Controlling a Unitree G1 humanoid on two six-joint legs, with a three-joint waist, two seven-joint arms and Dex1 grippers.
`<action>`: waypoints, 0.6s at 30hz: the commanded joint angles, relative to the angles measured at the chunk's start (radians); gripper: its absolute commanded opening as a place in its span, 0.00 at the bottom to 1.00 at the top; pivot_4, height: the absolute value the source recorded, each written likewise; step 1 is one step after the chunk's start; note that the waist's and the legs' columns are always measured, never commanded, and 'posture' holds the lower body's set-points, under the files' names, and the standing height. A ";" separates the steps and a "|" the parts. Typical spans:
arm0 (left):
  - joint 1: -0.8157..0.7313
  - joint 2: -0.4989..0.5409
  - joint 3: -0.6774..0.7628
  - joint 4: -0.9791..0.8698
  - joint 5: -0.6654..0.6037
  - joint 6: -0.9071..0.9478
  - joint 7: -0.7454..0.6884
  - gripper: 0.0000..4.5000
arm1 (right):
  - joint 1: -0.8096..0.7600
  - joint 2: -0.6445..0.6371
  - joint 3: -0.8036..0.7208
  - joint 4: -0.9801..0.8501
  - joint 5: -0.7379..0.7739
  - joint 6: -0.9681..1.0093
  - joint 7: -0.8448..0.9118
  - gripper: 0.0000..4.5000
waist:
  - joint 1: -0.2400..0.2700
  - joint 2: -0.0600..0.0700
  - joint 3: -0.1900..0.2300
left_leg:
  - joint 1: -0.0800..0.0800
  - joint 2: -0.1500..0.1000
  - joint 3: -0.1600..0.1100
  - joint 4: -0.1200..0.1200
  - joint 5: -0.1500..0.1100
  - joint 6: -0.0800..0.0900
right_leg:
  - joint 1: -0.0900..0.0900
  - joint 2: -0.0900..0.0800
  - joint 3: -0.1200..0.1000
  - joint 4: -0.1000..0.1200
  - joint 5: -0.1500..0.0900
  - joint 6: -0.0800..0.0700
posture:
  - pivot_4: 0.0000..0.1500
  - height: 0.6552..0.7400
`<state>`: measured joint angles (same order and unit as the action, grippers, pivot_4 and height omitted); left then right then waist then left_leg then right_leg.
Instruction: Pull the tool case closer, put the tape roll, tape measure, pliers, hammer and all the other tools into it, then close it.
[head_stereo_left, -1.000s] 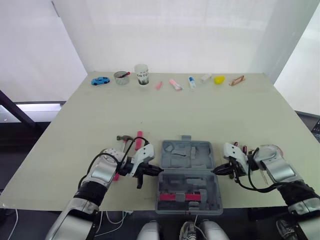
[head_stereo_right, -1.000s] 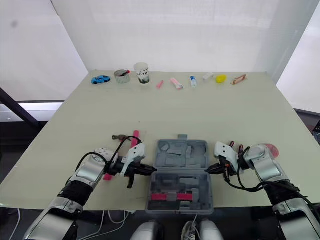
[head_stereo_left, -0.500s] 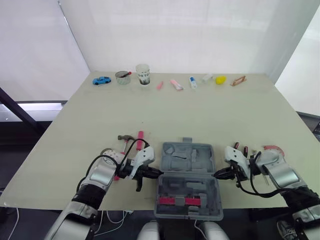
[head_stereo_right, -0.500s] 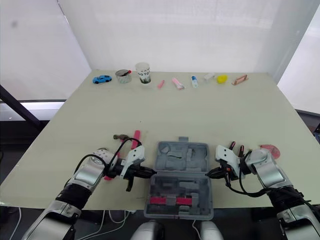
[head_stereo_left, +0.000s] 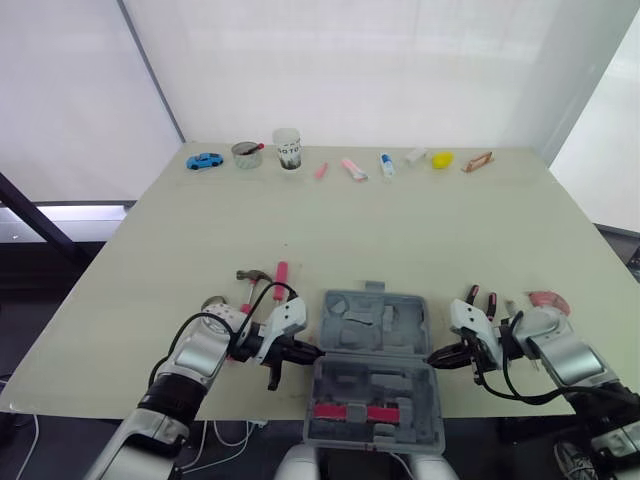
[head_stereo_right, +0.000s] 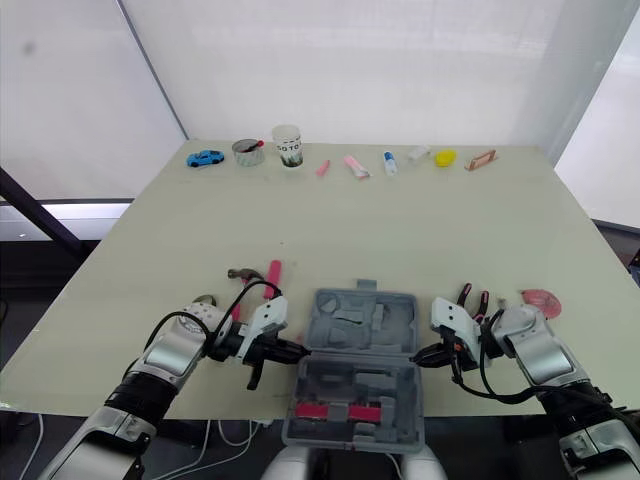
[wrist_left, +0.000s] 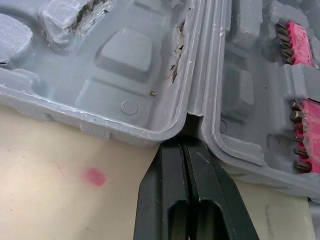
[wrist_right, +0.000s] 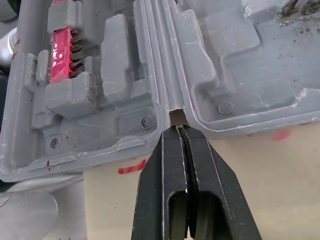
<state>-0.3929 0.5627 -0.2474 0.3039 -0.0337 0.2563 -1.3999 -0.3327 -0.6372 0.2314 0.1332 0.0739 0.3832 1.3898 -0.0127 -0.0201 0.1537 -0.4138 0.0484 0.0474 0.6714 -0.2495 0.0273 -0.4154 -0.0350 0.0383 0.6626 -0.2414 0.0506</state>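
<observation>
Tool case (head_stereo_left: 375, 340) sits nearer the robot than a second ago. Its far edge has dropped back relative to the hammer (head_stereo_left: 243, 274), which has not shifted on the table (head_stereo_left: 400, 220), so this is a real move and not just the slight camera drift. Both arms have come back with it. The left gripper (wrist_left: 186, 150) has its two black fingers pressed flat together with nothing between them, tips pushed into the notch at the left end of the hinge. The right gripper (wrist_right: 182, 132) is the same at the other end: fingers closed on each other, tips lodged in the hinge gap. The case is being dragged by hooking, not by a pinch. It lies open and flat, with the empty moulded half on the far side. The half with the pink bit holders (head_stereo_left: 350, 412) is on the near side, and part of it now juts past the table's near edge. Judgement: the pull step is done, possibly overdone, and more travel risks tipping the case off the edge. No loose tools are in it yet. The hammer lies left of the case behind the left arm. The red-handled pliers (head_stereo_left: 481, 298) lie just beyond the right gripper, and a pinkish round item, probably the tape measure (head_stereo_left: 545, 298), is further right. Next step is likely to back the fingertips out of the hinge and start loading.
</observation>
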 joint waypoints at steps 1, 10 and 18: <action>0.015 -0.033 -0.060 -0.051 -0.024 0.002 -0.020 0.01 | -0.002 0.002 0.007 -0.063 0.052 -0.003 0.013 0.00 | 0.000 0.000 0.000 | 0.000 0.000 0.000 0.000 0.000 0.000 | 0.000 0.000 0.000 0.000 0.000 0.000 | 1.00 1.00; 0.026 -0.031 -0.069 -0.066 -0.027 0.008 -0.023 0.01 | 0.009 -0.009 0.010 -0.073 0.066 0.006 0.001 0.00 | 0.001 0.000 0.000 | 0.000 0.000 0.000 0.000 0.000 0.000 | 0.000 0.000 0.000 0.000 0.000 0.000 | 1.00 1.00; 0.024 -0.012 -0.063 -0.062 -0.028 0.008 -0.026 0.01 | 0.013 0.008 0.027 -0.084 0.068 0.014 -0.002 0.00 | -0.001 0.000 0.000 | 0.000 0.000 0.000 0.000 0.000 0.000 | 0.000 0.000 0.000 0.000 0.000 0.000 | 1.00 1.00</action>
<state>-0.3794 0.5673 -0.2669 0.2743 -0.0406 0.2693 -1.4011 -0.3194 -0.6593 0.2335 0.1168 0.0926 0.3988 1.3830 -0.0134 -0.0201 0.1537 -0.4137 0.0484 0.0471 0.6714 -0.2496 0.0274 -0.4154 -0.0348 0.0383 0.6626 -0.2415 0.0506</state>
